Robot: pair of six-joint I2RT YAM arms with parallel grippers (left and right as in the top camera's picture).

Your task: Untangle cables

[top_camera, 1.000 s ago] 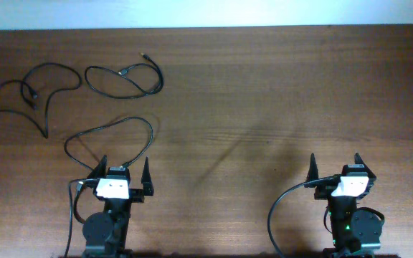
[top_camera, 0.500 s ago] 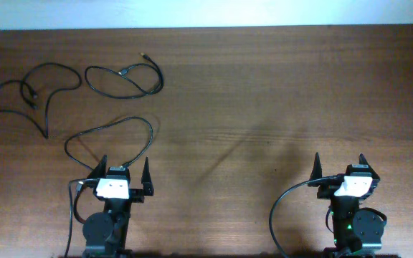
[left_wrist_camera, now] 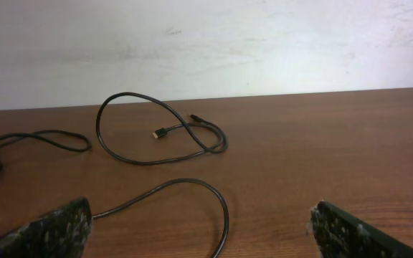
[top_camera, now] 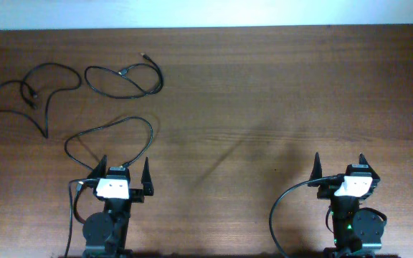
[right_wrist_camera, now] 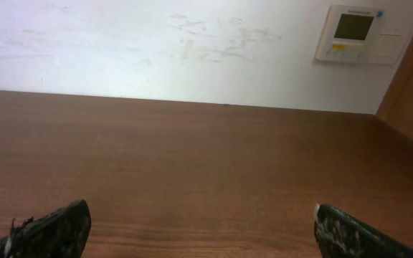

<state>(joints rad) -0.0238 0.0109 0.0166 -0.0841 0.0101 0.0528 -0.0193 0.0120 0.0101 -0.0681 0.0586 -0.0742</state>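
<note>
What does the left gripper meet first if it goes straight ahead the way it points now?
Either the nearest cable or the white wall at the back: the cable's loop lies on the table just ahead of the open left gripper, but whether the gripper travels low enough to touch it is unclear from these views.

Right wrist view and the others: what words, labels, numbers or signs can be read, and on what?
Nothing is readable.
The wall panel shows a display and small markings, all too small and blurred to read.
The cables and table carry no visible text.
</note>
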